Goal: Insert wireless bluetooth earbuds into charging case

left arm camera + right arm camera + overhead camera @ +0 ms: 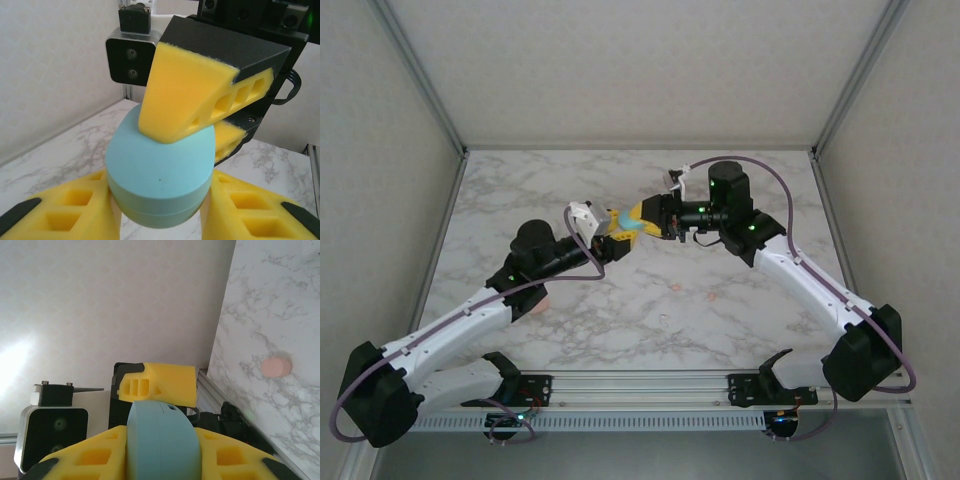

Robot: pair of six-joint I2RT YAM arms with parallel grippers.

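A teal oval charging case [624,225] hangs in mid-air above the middle of the table, lid closed, with both grippers shut on it. My left gripper [160,202] clamps its two sides, and the teal case [159,167] sits between those yellow fingers [65,210]. My right gripper [640,220] pinches it from the opposite side, one yellow finger [182,92] pressing on the flat top. In the right wrist view the case [160,440] stands on edge between my right gripper [161,457]. Two faint salmon specks [675,288] lie on the table, possibly earbuds. Teal earbuds are out of view.
A salmon-pink case [276,367] lies on the marble table [740,320], seemingly the pink patch by my left forearm [535,300]. White walls and a metal frame [420,80] enclose the table on three sides.
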